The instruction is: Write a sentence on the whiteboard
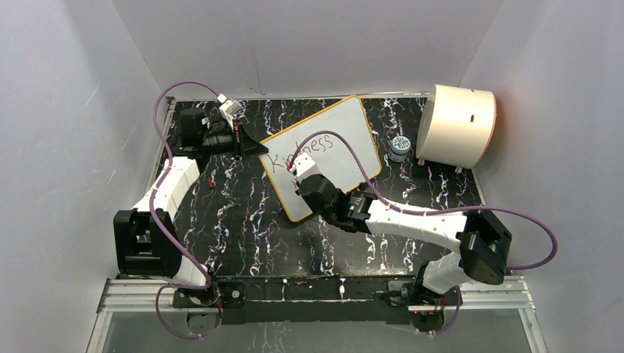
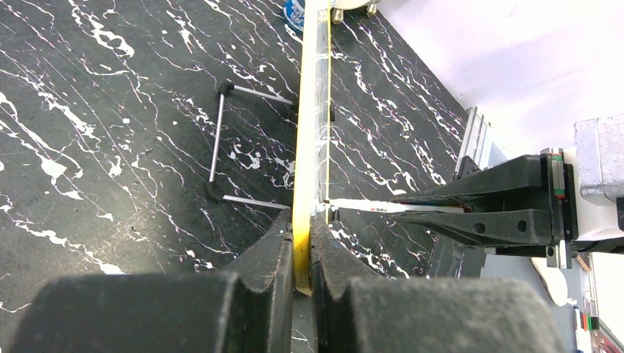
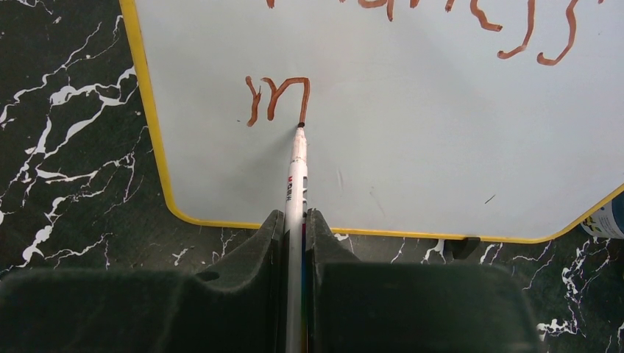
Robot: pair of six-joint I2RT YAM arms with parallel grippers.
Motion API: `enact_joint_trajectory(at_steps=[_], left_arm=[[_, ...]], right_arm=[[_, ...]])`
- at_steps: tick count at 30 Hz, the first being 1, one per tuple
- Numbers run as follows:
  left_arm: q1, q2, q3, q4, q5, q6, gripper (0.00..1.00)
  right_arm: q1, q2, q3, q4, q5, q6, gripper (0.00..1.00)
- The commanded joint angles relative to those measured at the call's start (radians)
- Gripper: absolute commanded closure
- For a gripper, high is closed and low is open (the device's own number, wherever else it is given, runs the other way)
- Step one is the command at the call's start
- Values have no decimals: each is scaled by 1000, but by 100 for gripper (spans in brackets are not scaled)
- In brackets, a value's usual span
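The whiteboard (image 1: 346, 129) with a yellow rim stands tilted on the black marbled mat. My left gripper (image 1: 254, 147) is shut on its left edge; the left wrist view shows the rim (image 2: 309, 147) edge-on between the jaws (image 2: 300, 246). The sentence (image 1: 313, 143) reads "Kindness" on the top line; below it the right wrist view shows an "m" (image 3: 278, 99) in dark red. My right gripper (image 3: 294, 220) is shut on a white marker (image 3: 296, 176), whose tip touches the board at the end of the "m". The right gripper also shows in the top view (image 1: 294, 170).
A cream half-cylinder drum (image 1: 456, 125) stands at the back right, a small blue-capped jar (image 1: 399, 147) beside it. The board's wire stand (image 2: 221, 140) rests on the mat behind it. White walls enclose the mat on three sides.
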Motion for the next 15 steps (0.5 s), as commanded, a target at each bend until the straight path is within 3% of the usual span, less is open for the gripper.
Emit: enact_joint_trajectory(at_steps=[1, 15], left_arm=[[-40, 33, -35, -124, -43, 80, 100], [-40, 35, -35, -124, -42, 80, 100]], right_arm=[[-10, -23, -8, -1, -6, 19, 100], [-11, -111, -11, 73, 39, -31, 100]])
